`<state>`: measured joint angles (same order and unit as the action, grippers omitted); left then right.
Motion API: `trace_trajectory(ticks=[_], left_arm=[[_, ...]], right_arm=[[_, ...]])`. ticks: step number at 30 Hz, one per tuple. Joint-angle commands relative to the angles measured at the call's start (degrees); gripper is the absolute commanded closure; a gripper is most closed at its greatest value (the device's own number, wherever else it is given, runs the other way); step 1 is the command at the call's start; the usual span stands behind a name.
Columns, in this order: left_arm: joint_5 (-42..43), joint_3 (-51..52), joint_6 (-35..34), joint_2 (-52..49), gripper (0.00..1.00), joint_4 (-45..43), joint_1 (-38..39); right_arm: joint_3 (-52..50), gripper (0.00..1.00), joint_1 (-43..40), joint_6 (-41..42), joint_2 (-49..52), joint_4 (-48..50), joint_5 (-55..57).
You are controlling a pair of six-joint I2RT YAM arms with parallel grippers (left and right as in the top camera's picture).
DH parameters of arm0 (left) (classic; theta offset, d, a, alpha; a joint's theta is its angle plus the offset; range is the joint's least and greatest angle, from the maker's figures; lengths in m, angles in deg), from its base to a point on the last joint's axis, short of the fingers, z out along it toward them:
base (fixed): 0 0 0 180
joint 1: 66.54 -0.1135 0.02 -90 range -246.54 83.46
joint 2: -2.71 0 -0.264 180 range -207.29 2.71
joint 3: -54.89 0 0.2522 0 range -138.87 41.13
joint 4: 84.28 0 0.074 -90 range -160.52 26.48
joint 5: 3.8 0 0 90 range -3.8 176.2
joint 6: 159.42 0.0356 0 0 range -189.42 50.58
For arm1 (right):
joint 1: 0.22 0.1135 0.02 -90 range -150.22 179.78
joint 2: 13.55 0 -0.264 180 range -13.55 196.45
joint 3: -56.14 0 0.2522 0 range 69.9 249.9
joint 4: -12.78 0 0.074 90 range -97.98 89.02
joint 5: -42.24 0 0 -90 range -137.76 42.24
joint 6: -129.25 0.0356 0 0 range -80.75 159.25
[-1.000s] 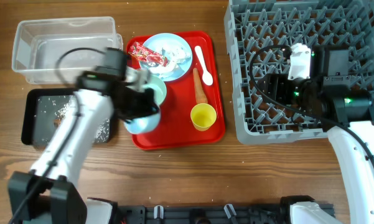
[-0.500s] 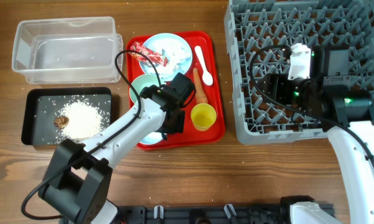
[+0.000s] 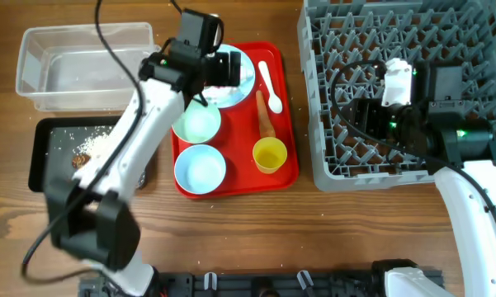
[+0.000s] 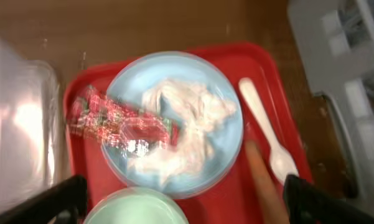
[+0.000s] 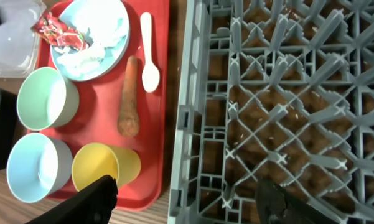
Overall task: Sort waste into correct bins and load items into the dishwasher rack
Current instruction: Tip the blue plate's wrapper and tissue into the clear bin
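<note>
Sorting of waste is judged to be the step in hand. The left gripper (image 4: 183,198), spread wide and holding nothing, is poised above the plate (image 4: 231,151) at the far end of the red tray (image 4: 271,78). The wrapper (image 4: 121,121) and tissue (image 4: 190,118) lie touching on that plate. A descent and a pinch on the wrapper are called for next, then probably carriage to the clear tub (image 3: 82,59) left of the red tray. The right gripper (image 5: 187,194), likewise spread and empty, is held over the rack (image 5: 286,93) right of the red tray.

Wrapper (image 4: 121,124) blurred — plate (image 3: 246,82) half hidden overhead
</note>
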<state>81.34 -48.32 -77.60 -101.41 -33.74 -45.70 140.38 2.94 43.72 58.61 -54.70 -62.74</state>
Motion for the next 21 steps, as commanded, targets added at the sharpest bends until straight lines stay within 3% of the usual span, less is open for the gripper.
trace_trajectory(ticks=[1, 9, 10, 11, 12, 15, 18, 21], left_arm=[[0.26, 0.11, 8.0, -12.79, 0.0, -6.43, 0.24], [0.26, 0.13, 7.76, -23.12, 0.04, -15.61, 0.24], [0.26, 0.13, 7.78, -23.54, 0.12, -15.63, 0.24], [0.28, 0.13, 7.78, -24.76, 0.41, -15.61, 0.24], [0.28, 0.13, 7.78, -25.42, 0.62, -15.52, 0.24], [0.31, 0.17, 7.72, -25.99, 0.96, -14.86, 0.31], [0.28, -0.02, 3.54, -24.72, 0.96, -14.88, 0.13], [0.26, -2.03, -0.83, -17.18, 0.96, -13.4, 0.13]], right_arm=[[1.14, 0.26, -0.24, 0.17, 0.39, 0.26, 0.09], [1.11, 0.26, -0.24, 0.15, 0.39, 0.04, 0.11], [1.09, 0.26, -0.24, 0.13, 0.42, 0.07, 0.11], [1.09, 0.26, -0.24, 0.13, 0.5, 0.07, 0.11], [1.09, 0.26, -0.24, 0.13, 0.61, 0.09, 0.11], [1.09, 0.26, -0.24, 0.13, 0.83, 0.07, 0.11], [1.09, 0.26, -0.24, 0.09, 0.83, 0.02, 0.11], [1.09, 0.26, -0.24, 0.09, 0.83, -0.02, 0.11]])
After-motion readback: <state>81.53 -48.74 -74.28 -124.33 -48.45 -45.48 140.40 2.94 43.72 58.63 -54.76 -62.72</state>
